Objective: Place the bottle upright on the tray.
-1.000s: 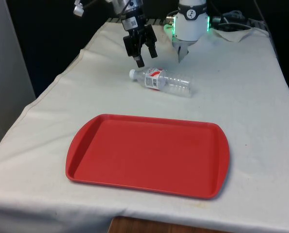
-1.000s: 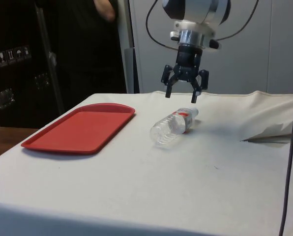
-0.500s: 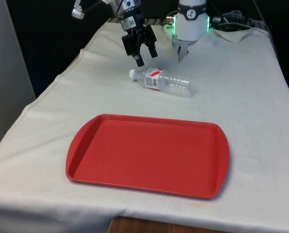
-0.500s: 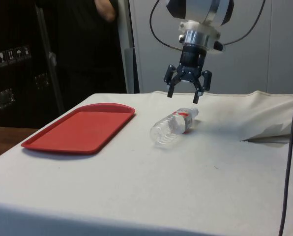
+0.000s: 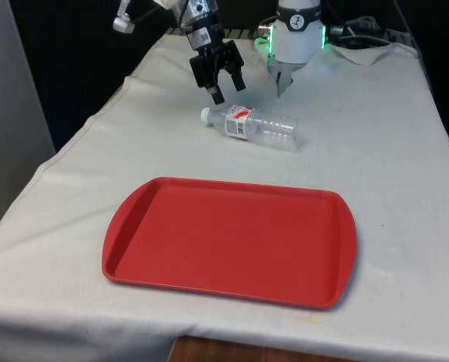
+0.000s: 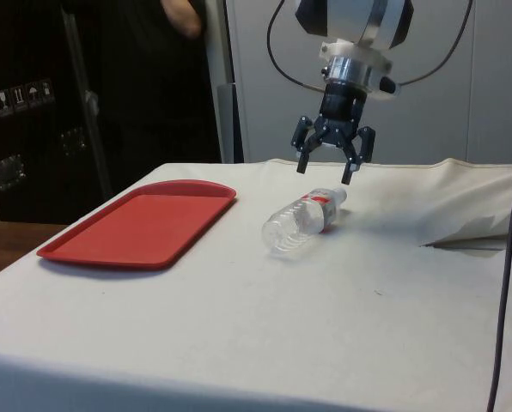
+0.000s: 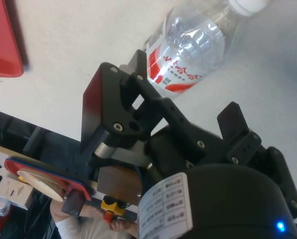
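Note:
A clear plastic bottle [image 5: 251, 127] with a white cap and a red-and-white label lies on its side on the white cloth, cap towards the front view's left. It also shows as the bottle [image 6: 305, 222] in the side view and the bottle [image 7: 193, 47] in the wrist view. My gripper [image 5: 229, 90] hangs open and empty in the air just above and behind the cap end, tilted. In the side view the gripper [image 6: 325, 172] is above the bottle's neck, clear of it. The red tray [image 5: 232, 241] lies empty nearer the front edge, also seen as the tray [image 6: 140, 225].
A corner of the tray [image 7: 4, 42] shows in the wrist view. Bunched cloth [image 5: 364, 53] lies at the far right corner. A person's hand [image 6: 184, 15] is behind the table. A black cable [image 6: 508, 257] hangs at the side view's right.
The gripper has shifted slightly towards the side view's right and tilted, staying open above the bottle's cap end. The bottle and tray have not moved.

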